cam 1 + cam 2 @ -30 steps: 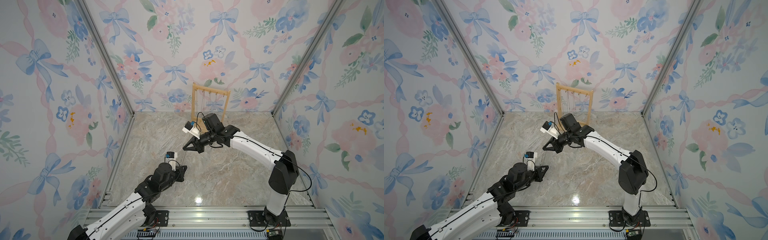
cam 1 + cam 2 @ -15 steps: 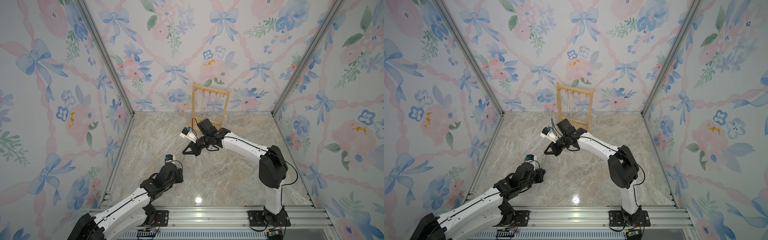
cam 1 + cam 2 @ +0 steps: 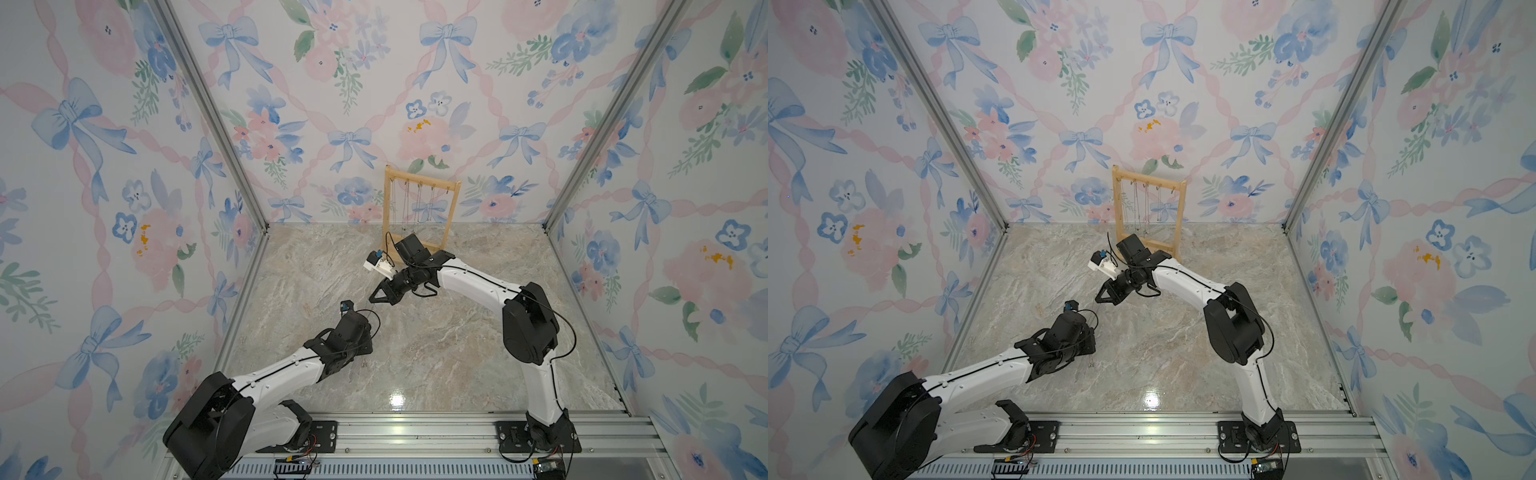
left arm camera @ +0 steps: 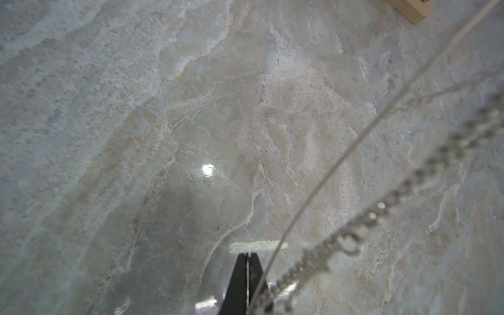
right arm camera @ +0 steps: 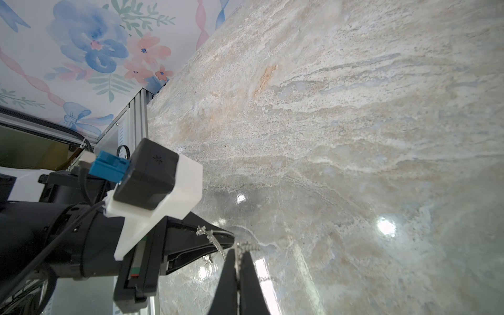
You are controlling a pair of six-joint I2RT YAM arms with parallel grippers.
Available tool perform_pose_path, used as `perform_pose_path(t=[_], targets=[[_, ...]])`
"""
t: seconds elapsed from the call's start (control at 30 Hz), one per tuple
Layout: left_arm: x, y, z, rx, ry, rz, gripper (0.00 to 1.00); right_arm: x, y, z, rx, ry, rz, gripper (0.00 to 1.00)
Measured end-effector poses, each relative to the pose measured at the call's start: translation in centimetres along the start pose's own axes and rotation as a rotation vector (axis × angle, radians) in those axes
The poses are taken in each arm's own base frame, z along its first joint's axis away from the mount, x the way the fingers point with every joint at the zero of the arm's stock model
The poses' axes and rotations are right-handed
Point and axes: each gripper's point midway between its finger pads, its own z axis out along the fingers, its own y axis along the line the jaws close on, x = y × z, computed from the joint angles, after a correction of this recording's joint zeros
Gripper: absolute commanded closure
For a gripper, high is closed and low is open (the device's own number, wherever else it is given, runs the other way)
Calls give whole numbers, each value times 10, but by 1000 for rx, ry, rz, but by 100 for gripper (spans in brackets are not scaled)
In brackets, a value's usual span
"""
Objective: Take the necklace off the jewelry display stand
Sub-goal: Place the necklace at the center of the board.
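The jewelry display stand (image 3: 453, 208) (image 3: 1179, 216) is a light-wood frame at the back wall, with several thin chains hanging from its top bar. The necklace (image 5: 255, 246) is a silver chain off the stand. My right gripper (image 3: 372, 298) (image 5: 239, 252) is shut on it, low over the floor in front of the stand. A thick length of the chain (image 4: 381, 207) crosses the left wrist view. A thin strand (image 4: 327, 174) runs down into the slit of my shut left gripper (image 4: 247, 256). Part of the chain lies over the left fingers (image 5: 218, 234).
A corner of the stand's wooden base (image 4: 411, 11) shows in the left wrist view. The marble floor (image 3: 436, 353) is boxed in by floral walls and aluminium corner posts (image 3: 216, 124). Both arm bases sit on the front rail (image 3: 415, 432). The two wrists are close together.
The right arm's elbow has swung inward toward the middle while its gripper came down. The left arm has folded up, its elbow rising, and its gripper tilted down toward the floor.
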Motion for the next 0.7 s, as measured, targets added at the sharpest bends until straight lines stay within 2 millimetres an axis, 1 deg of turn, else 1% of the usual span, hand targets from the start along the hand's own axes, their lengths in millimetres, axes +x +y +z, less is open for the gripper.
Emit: perform_pose_path(t=[0.1, 0.27, 0.37, 0.53, 0.7], targets=[[0, 0, 7, -12, 8, 14, 100, 0, -10, 5, 8, 8, 16, 100], [5, 4, 17, -43, 35, 33, 100, 8, -25, 14, 19, 41, 56, 100], [5, 6, 20, -55, 35, 40, 98, 12, -31, 16, 23, 51, 79, 100], [1, 6, 21, -63, 18, 42, 91, 14, -39, 17, 31, 62, 110, 100], [1, 7, 22, -70, 21, 51, 81, 11, -46, 18, 42, 59, 116, 100]])
